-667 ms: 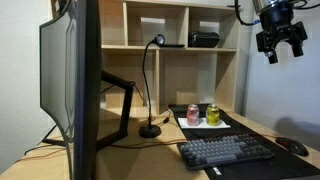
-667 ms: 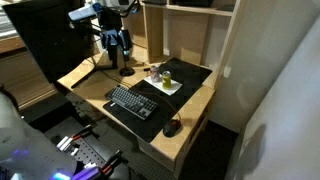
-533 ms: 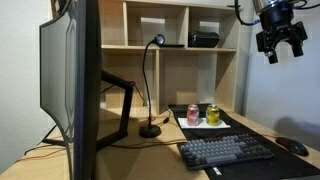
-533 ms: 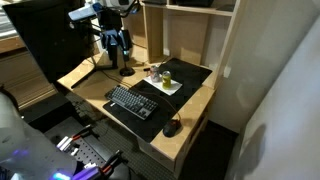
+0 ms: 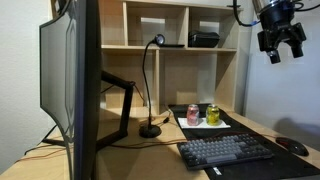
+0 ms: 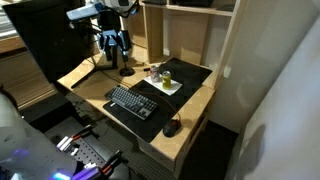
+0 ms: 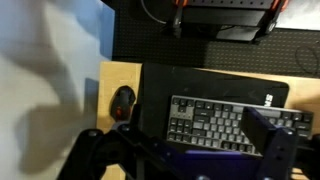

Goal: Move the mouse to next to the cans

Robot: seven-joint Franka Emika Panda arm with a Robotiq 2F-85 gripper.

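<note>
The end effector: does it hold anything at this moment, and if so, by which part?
Nothing is held. The end effector hangs open and empty high above the desk; the mouse lies there untouched.

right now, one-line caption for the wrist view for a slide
Wrist view: open gripper high above the wooden desk, black mouse lying beside the keyboard.

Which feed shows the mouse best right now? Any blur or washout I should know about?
Wrist view: soft throughout, the mouse a dark blob on wood, left side washed out pale. In an exterior view the mouse sits near the frame edge, merging with the dark mat. In an exterior view the mouse is tiny but clearest against light wood.
</note>
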